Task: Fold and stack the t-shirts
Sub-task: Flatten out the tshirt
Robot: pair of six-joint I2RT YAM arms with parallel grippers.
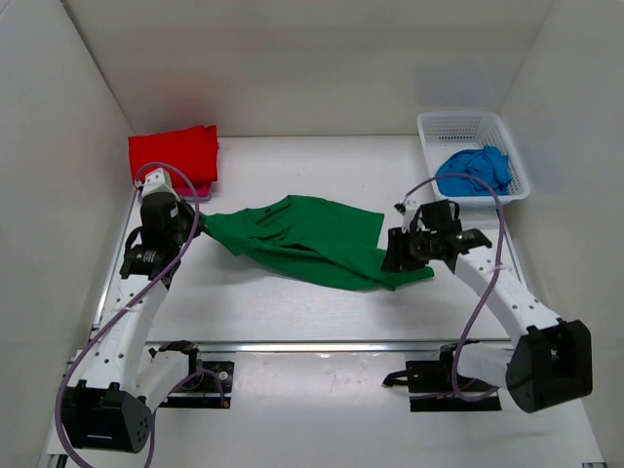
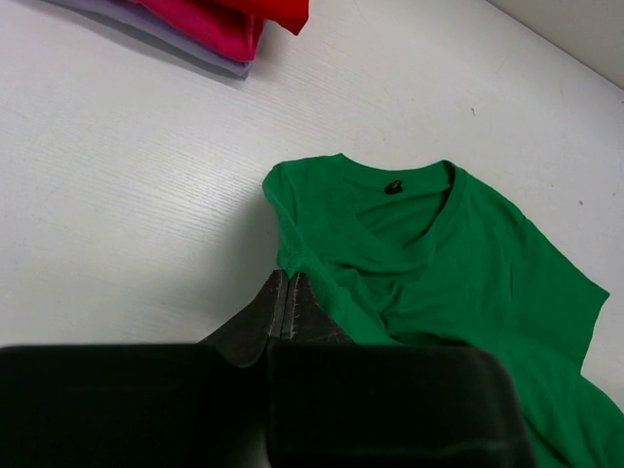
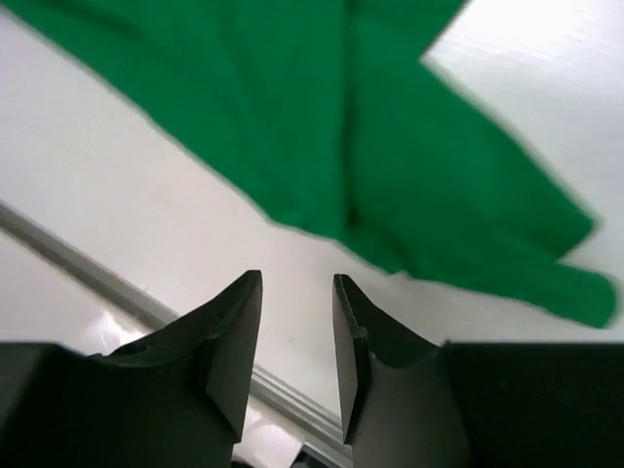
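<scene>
The bright green V-neck t-shirt lies spread and rumpled in the middle of the table. It also shows in the left wrist view and the right wrist view. My left gripper is shut on the shirt's left edge below the collar. My right gripper is open and empty, well above the table at the shirt's right lower edge. A folded red t-shirt tops a stack at the back left, with a pink one under it. A blue t-shirt lies crumpled in the basket.
The white mesh basket stands at the back right. A pale lavender cloth lies at the bottom of the back-left stack. A metal rail runs along the table's near edge. White walls enclose the table on three sides.
</scene>
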